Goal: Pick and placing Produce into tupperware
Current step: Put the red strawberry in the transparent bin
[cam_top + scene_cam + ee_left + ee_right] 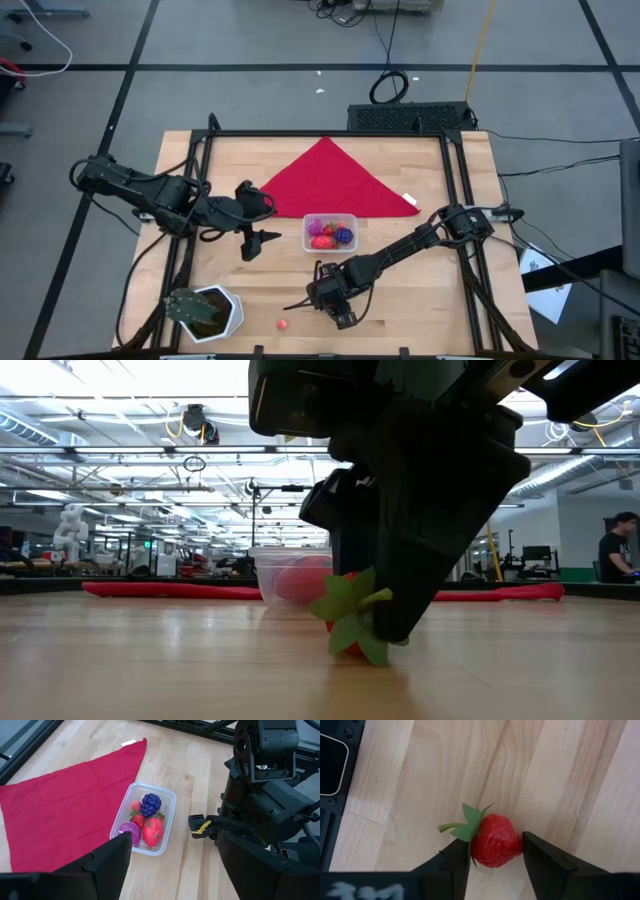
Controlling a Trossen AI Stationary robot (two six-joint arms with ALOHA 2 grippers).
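The clear tub (330, 233) stands at the table's middle, by the red cloth's near edge, holding a purple grape bunch (151, 803), red strawberries (153, 831) and a purple ball. My right gripper (495, 842) is low over the table, nearer than the tub, shut on a red strawberry (492, 846) with a green leaf cap. A small red ball (283, 324) lies on the wood near the front edge. My left gripper (255, 240) hovers open to the left of the tub, touching nothing. My right gripper pinches the strawberry's red body (510, 845) between its two fingers, one on each side, coming from above and pointing down. The leaf cap (352, 610) sticks out to one side. The strawberry sits low, its underside on the table or barely above it.
A red triangular cloth (335, 180) lies flat beyond the tub. A green plant in a white hexagonal pot (205, 310) stands at the near left corner. Black frame rails (455, 180) run along the table's sides. Bare wood lies between my right gripper and the tub.
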